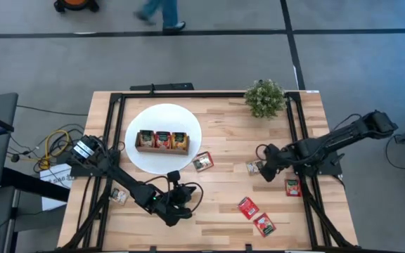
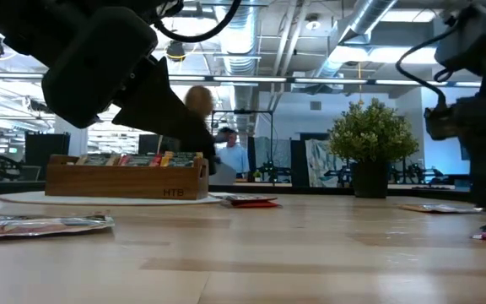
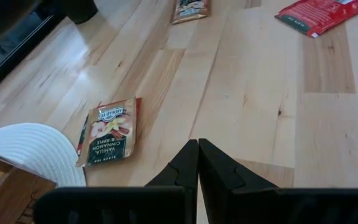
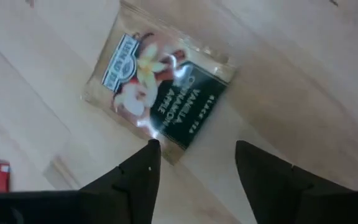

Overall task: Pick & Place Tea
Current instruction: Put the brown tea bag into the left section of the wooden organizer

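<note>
While the right gripper (image 4: 194, 163) hovers with fingers spread just above it, a white-and-green tea sachet (image 4: 160, 90) lies flat on the pale wood table (image 1: 223, 140), well right of the white disc (image 1: 162, 112). One more like it (image 1: 202, 161) lies just beside the disc; three red sachets (image 1: 248, 207) lie farther right. Beside the disc's near edge, the left gripper (image 3: 197, 163) is clenched empty.
</note>
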`<move>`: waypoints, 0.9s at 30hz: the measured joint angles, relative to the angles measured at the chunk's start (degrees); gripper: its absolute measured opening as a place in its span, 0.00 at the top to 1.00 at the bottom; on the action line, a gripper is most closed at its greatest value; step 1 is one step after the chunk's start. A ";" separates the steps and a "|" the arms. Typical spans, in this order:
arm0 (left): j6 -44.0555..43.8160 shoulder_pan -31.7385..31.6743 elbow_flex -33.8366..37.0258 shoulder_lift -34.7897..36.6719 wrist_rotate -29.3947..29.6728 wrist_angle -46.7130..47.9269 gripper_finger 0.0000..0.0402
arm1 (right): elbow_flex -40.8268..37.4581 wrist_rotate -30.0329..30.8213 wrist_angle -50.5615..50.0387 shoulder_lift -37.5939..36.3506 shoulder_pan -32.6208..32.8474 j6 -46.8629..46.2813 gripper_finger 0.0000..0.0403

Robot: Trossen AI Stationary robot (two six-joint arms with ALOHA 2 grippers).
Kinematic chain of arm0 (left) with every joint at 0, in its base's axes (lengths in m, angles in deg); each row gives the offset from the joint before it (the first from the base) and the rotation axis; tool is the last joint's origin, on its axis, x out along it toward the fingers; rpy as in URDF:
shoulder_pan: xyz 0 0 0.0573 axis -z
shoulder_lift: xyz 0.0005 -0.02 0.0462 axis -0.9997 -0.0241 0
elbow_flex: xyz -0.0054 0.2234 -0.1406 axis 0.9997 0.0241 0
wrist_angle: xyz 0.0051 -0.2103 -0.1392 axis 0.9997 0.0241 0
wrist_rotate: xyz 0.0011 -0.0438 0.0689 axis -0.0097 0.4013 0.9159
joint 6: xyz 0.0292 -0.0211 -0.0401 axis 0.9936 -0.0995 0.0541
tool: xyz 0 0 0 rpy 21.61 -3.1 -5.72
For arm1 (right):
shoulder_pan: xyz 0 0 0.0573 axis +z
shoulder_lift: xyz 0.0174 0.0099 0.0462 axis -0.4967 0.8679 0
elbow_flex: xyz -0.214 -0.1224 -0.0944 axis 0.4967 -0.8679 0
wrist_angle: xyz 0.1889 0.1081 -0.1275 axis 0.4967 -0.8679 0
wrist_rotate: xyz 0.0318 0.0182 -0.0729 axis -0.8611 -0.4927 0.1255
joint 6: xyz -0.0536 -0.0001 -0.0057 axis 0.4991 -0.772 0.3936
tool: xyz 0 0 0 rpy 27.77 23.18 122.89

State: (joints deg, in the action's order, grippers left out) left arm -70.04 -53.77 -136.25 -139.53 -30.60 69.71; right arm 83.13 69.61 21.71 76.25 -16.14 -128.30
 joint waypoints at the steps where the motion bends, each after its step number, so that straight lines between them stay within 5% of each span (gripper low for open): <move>1: -0.02 0.00 0.00 0.00 0.00 0.00 0.99 | -0.98 -0.57 1.70 -0.34 -0.55 -0.04 0.52; 12: -0.30 0.00 0.00 0.00 -0.09 -0.24 0.99 | -4.41 -0.07 12.50 0.07 -2.90 0.09 0.63; 22: -1.69 -0.57 0.00 -0.02 0.90 -2.18 0.99 | -6.24 5.11 18.21 2.86 -1.41 3.90 0.97; 27: -1.42 -2.41 0.00 0.05 2.70 -6.09 0.98 | -6.07 8.67 24.55 3.00 2.10 7.69 0.99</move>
State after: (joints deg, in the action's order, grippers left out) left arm -71.46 -56.18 -136.25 -139.48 -27.90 63.61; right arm 77.06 78.28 46.26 79.25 -14.04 -120.61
